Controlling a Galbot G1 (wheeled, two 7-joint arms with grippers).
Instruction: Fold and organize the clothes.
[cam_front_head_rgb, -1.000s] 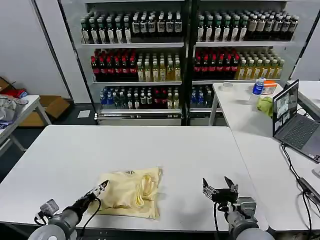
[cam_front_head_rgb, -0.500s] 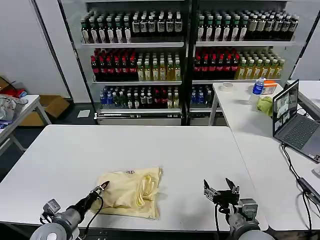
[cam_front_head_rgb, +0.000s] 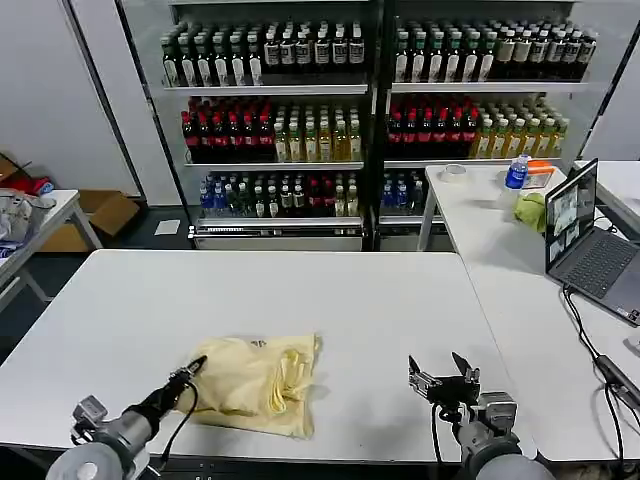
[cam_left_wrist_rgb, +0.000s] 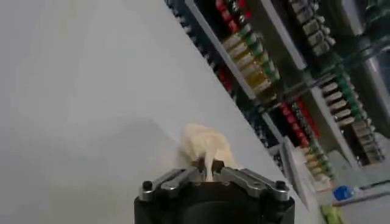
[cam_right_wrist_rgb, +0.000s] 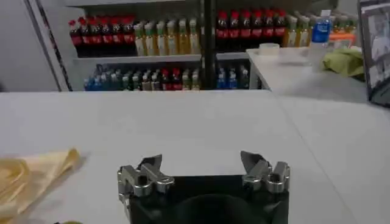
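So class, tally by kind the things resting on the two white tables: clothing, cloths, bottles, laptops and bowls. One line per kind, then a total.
T-shirt, gripped by the left claw: 1
Green cloth: 1
Blue bottle: 1
Laptop: 1
Bowl: 1
Total: 5

Our left end effector (cam_front_head_rgb: 193, 367) is slim and black, ending a dark arm with a thin black cable looping beside it and a grey rounded joint housing lower down. Our right end effector (cam_front_head_rgb: 441, 375) has black pointed fingers (cam_right_wrist_rgb: 150, 162) on silver metal brackets with small dark screws, mounted on a black rounded body above a grey wrist housing.
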